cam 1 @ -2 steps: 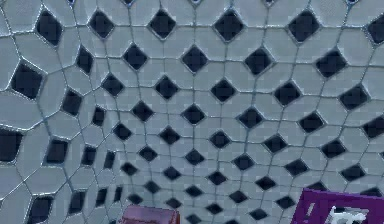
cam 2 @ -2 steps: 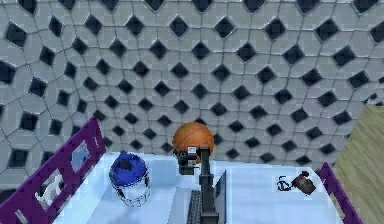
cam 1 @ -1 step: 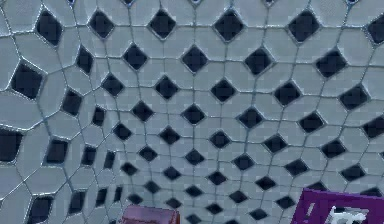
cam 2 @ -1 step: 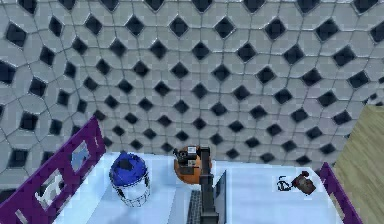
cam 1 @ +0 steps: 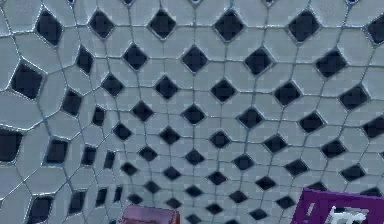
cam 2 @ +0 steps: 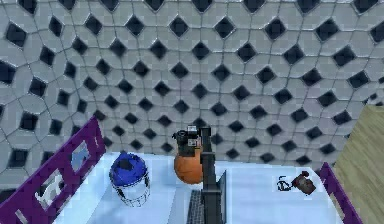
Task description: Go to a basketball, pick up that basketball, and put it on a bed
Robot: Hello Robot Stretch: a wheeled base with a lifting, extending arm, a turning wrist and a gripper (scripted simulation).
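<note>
In the arm side view an orange basketball sits at the back of a pale blue surface with a purple frame, which looks like a bed. The dark arm bar rises from the bottom edge to the ball. The gripper shows just above the ball, against the patterned wall. Since the ball is right at the surface, I cannot tell whether the gripper holds anything.
A blue and white helmet lies left of the ball, and a small dark object lies to its right. A grey tiled wall with dark squares stands close ahead and behind the bed. A pale wooden surface shows at the right.
</note>
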